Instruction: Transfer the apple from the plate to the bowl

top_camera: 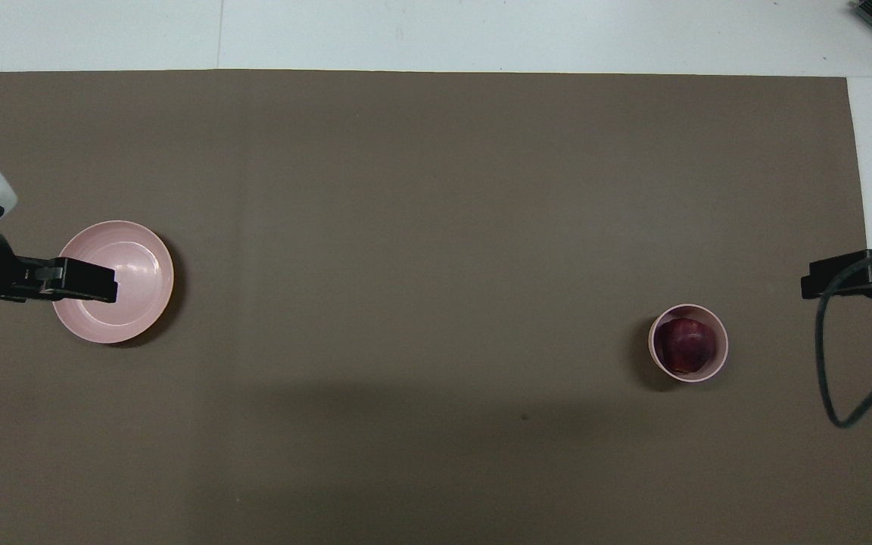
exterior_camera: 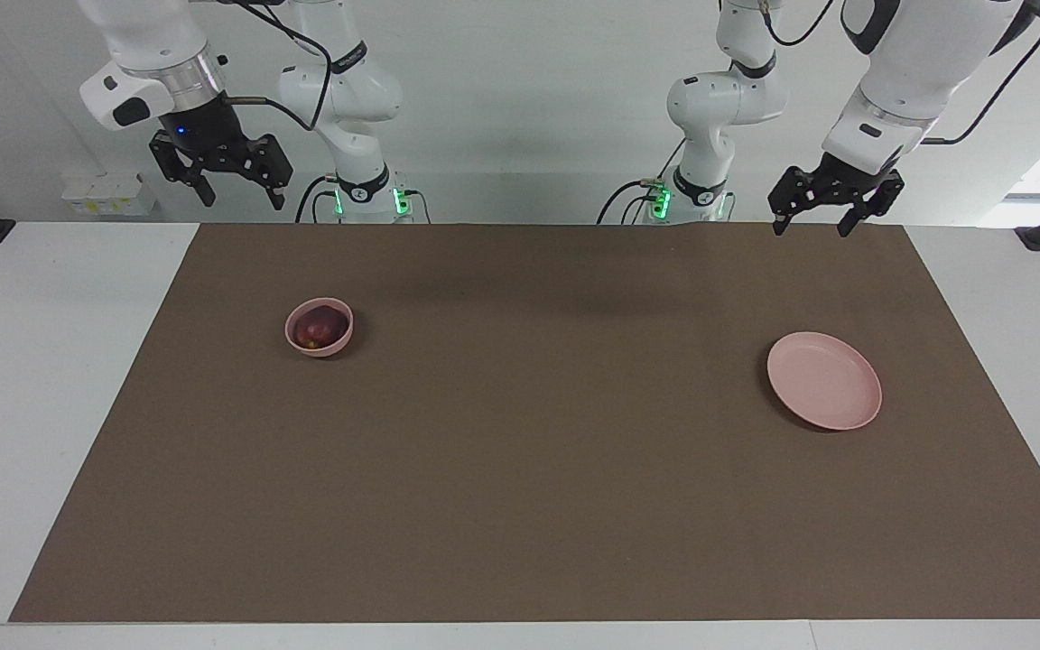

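The small dark red apple (exterior_camera: pixel 318 328) with its yellowish patch lies inside the small deep pale pink bowl (exterior_camera: pixel 319 327), which stands on the brown mat (exterior_camera: pixel 520 451) toward the right arm's end of the table; the flat, wide pale pink plate (exterior_camera: pixel 823 380) sits bare toward the left arm's end, well apart from the bowl and slightly farther from the robots.

The facing view shows both black two-finger grippers whole; the right gripper (exterior_camera: pixel 236 188) hangs high in the air, clear of the bowl, its fingers spread apart and holding nothing; the left gripper (exterior_camera: pixel 810 223) hangs over the mat's edge nearest the robots, fingers likewise apart and empty.

The overhead view shows the apple's top (top_camera: pixel 686 342) framed by the bowl's rim (top_camera: pixel 687 342); there the left gripper (top_camera: pixel 80 278) overlaps the plate (top_camera: pixel 113 281), yet the facing view shows it raised well above and touching nothing; the right gripper (top_camera: pixel 837 276) appears only at the picture's margin, over the mat's edge beside the bowl, with a dark cable (top_camera: pixel 829 356) looping down from it.
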Controlling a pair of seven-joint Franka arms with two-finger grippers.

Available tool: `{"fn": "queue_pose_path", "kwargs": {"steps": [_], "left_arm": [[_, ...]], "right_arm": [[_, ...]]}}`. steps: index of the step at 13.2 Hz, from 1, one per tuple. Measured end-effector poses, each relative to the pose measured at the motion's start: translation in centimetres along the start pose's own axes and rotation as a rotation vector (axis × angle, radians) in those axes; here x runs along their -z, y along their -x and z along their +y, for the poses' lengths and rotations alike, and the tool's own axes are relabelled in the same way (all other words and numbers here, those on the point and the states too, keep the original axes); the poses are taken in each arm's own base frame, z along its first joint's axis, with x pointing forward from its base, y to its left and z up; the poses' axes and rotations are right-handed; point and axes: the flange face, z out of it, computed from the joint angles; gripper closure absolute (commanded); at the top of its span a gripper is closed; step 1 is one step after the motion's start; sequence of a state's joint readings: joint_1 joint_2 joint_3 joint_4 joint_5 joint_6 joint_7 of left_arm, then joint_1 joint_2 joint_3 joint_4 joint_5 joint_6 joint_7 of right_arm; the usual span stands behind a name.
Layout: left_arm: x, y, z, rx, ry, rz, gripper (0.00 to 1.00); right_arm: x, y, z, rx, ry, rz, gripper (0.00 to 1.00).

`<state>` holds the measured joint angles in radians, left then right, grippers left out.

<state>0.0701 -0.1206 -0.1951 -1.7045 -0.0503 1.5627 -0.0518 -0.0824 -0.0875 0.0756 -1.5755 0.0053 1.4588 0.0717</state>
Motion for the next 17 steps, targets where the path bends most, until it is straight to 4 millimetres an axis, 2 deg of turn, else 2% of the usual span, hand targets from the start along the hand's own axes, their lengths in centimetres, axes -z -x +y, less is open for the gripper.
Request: {"fn": "queue_pose_path", "kwargs": {"steps": [6,17], "left_arm": [[0.1,0.0,0.0,0.0,0.0,0.001,0.0],[0.1,0.0,0.1,-0.001,0.0,-0.001,0.0]], "right_arm": [[-0.3,-1.4,-0.1,0.0,-0.005,0.033,0.0],[-0.1,-1.7,0.2,-0.004,-0.006,0.047,0.0]]}}
